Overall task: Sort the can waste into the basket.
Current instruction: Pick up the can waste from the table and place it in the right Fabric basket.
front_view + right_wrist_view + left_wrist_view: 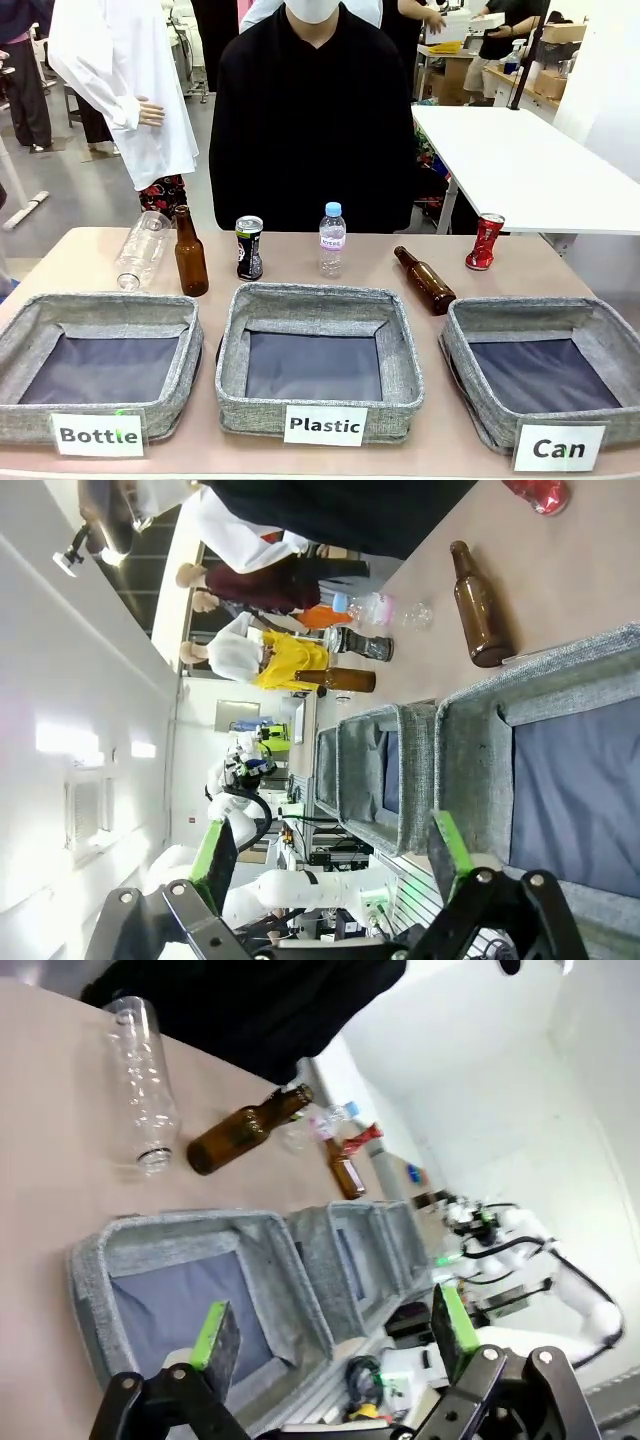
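Left gripper (pixel 332 1320) hangs with its green-padded fingers spread wide and nothing between them. Beyond it lies the grey woven-fabric rectangular basket with the white "Bottle" label (pixel 100 308). Right gripper (pixel 332 842) is likewise spread and empty, off to the side of the grey woven-fabric rectangular basket with the white "Can" label (pixel 530 310).

On the tan table (pixel 545 268), a clear plastic bottle without a cap (pixel 140 250) lies on its side at 12 o'clock of the "Bottle" basket. An upright brown glass bottle (pixel 190 253) stands at 1 o'clock of that basket. The black metal can with a silver top (pixel 249 247) stands upright at 11 o'clock of the middle grey basket labelled "Plastic" (pixel 315 300), and an upright clear plastic bottle with a blue cap (pixel 332 240) is at its 12 o'clock.

A second brown glass bottle (pixel 425 281) lies on its side at 11 o'clock of the "Can" basket, just beside its far-left corner. The red metal can with silver ends (pixel 485 242), dented and tilted, sits at 12 o'clock of the "Can" basket, near the table's far edge. Both cans rest on the table, outside the "Can" basket. A person in a black top (pixel 300 120) stands at the far side.
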Robot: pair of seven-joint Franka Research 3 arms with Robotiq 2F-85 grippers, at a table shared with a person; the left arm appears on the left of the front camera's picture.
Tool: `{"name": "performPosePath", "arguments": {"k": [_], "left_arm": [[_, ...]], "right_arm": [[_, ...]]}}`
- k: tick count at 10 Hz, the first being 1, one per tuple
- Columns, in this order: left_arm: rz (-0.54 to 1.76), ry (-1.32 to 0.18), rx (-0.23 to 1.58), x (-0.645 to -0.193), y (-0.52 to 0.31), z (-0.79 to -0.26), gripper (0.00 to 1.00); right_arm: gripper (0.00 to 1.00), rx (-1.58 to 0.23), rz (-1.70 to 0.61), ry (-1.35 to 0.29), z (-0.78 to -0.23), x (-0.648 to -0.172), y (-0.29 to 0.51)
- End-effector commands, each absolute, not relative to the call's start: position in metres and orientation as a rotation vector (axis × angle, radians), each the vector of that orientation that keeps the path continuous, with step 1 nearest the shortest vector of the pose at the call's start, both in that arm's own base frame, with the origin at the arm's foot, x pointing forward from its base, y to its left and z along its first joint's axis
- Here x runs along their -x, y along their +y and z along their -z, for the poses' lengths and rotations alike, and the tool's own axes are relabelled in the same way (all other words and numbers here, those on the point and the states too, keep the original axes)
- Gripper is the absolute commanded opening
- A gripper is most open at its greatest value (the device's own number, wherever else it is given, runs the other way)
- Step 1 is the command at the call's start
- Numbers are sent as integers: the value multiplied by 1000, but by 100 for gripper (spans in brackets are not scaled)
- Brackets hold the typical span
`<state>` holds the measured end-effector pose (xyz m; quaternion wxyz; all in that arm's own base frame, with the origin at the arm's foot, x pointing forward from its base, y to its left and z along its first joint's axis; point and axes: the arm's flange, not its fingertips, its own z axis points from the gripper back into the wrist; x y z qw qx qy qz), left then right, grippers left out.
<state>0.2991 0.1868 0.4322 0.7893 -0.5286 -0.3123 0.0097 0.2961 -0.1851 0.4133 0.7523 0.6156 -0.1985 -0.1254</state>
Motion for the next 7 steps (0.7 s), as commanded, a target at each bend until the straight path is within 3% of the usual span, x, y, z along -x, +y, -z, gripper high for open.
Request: {"name": "performPosePath", "arguments": {"k": [1, 4, 5, 6, 7], "left_arm": [[95, -584, 957, -317, 130, -462, 100], [250, -572, 672, -363, 25, -477, 100], [198, -606, 583, -371, 2, -476, 100], [166, -548, 553, -368, 7, -485, 100], [252, -606, 664, -364, 11, -492, 100]], "right_arm": [[100, -1347, 253, -445, -414, -297, -187], [100, -1347, 253, -445, -414, -297, -187], [100, -1347, 253, -445, -414, -297, -187], [100, -1347, 253, -445, -414, -297, -187], [100, -1347, 253, -445, -414, -297, -187]]}}
